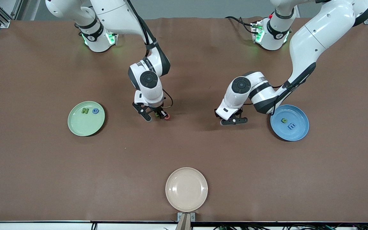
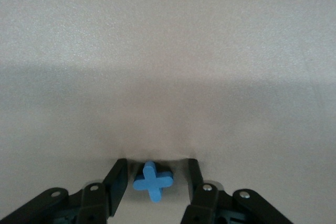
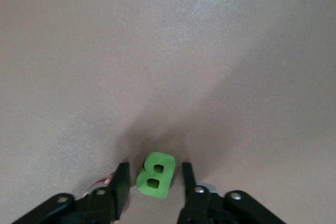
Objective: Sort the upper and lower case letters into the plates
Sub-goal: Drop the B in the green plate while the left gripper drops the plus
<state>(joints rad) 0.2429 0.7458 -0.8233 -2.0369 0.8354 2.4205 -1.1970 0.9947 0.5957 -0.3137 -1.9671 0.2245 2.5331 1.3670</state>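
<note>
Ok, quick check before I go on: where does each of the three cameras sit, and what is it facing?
Front view: high across the table, facing both arms; green plate, blue plate.
Left wrist view: on the left wrist, looking down; left gripper astride the blue x.
Right wrist view: right gripper astride the green B.
Shared: the front view shows both grippers, left, right.

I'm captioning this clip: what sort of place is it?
Most likely a robotics lab bench: two white arms mounted on a bare brown table, metal framing at its corners, cables along its edge, and toy letters sorted into a round pale green plate.

Brown table [image 1: 43, 166]; green [image 1: 86, 118], blue [image 1: 289, 122], beige plates [image 1: 186, 189].
</note>
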